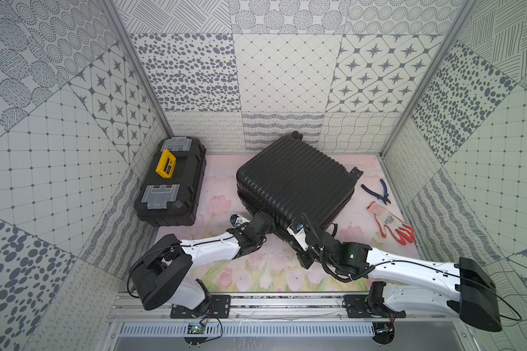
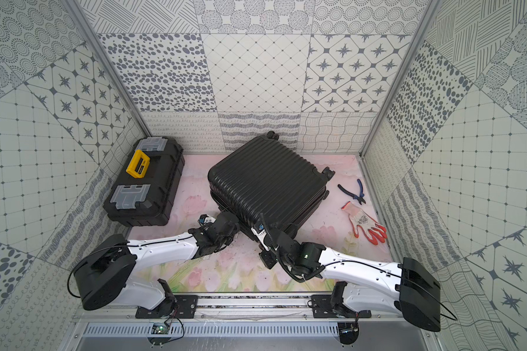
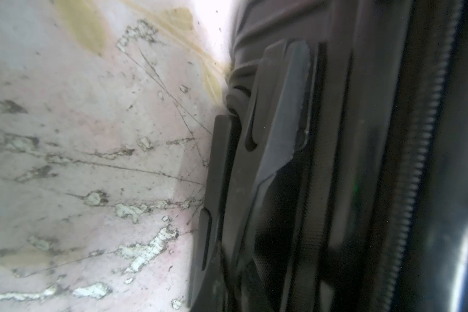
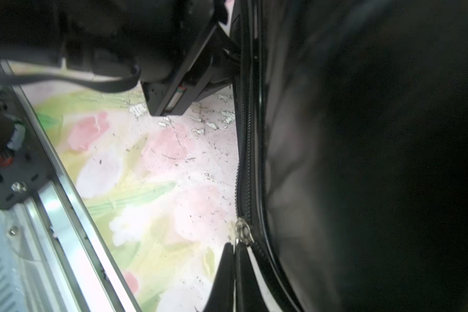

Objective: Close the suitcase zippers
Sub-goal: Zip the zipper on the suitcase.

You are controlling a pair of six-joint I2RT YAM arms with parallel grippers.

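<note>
Yellow toolbox handle, far left: dark label strip, lettering too small to read.
Glove, right: printed mark on back, illegible.
Readable text: none.

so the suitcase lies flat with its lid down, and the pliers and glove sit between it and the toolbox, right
Wrong on the place: the pliers and glove lie on the other side of the suitcase, away from the toolbox. Both top views show it. The suitcase does lie flat, lid down.
</note>
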